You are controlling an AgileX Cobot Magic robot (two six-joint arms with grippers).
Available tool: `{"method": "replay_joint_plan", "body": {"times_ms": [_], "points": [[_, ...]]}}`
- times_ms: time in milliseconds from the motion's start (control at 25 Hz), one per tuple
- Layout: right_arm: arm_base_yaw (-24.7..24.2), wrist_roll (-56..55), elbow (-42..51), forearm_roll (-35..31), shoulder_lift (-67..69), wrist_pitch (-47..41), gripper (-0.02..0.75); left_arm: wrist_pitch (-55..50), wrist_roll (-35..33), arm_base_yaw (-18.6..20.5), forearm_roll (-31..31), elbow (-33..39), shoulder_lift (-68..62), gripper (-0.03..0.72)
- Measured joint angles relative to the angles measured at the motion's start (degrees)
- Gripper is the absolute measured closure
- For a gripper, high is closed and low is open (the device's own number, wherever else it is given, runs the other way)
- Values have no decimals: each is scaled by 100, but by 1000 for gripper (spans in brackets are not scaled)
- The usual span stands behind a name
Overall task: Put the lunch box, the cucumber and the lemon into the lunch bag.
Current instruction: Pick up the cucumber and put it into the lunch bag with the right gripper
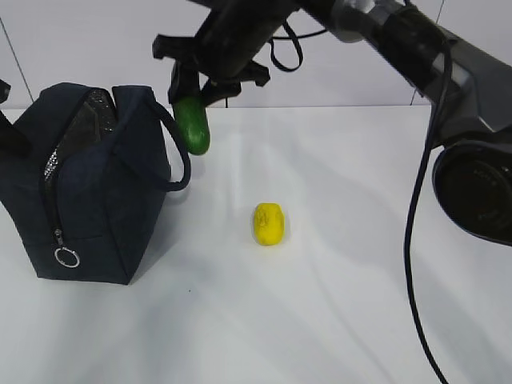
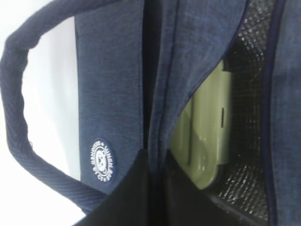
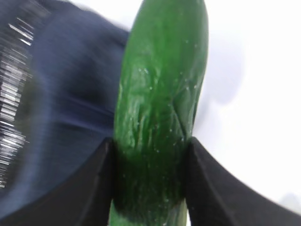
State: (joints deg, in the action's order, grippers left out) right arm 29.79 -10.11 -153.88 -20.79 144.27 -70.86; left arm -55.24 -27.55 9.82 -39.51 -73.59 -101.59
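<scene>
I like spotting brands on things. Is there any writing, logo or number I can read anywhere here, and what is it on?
Round white logo on the lunch bag: ring of lettering around a small figure, too small and blurred to read.
Lemon: faint marks on its end, not legible as text.
Cucumber, lunch box lid, robot arm: no writing visible.

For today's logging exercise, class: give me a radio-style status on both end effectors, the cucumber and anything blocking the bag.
Right end effector gripping cucumber, airborne beside lunch bag. Left end effector shut. Lunch box inside; lemon on table. Handle near path.
</scene>
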Motion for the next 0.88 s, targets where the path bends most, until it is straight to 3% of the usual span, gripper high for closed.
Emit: {"method": "replay_joint_plan", "body": {"times_ms": [160, 480, 720, 880], "points": [[0, -2, -653, -417, 0, -68, 412, -25, 0, 0, -117, 0, 0, 688], [38, -13, -747, -2722, 263, -94, 412, -120, -51, 0, -711, 0, 0, 688], [83, -13, -747, -3248, 792, -56, 413, -381, -473, 0, -1656, 0, -6, 688], [97, -162, -747, -3408, 1112, -14, 413, -506, -599, 0, -1823, 0, -6, 688]]}}
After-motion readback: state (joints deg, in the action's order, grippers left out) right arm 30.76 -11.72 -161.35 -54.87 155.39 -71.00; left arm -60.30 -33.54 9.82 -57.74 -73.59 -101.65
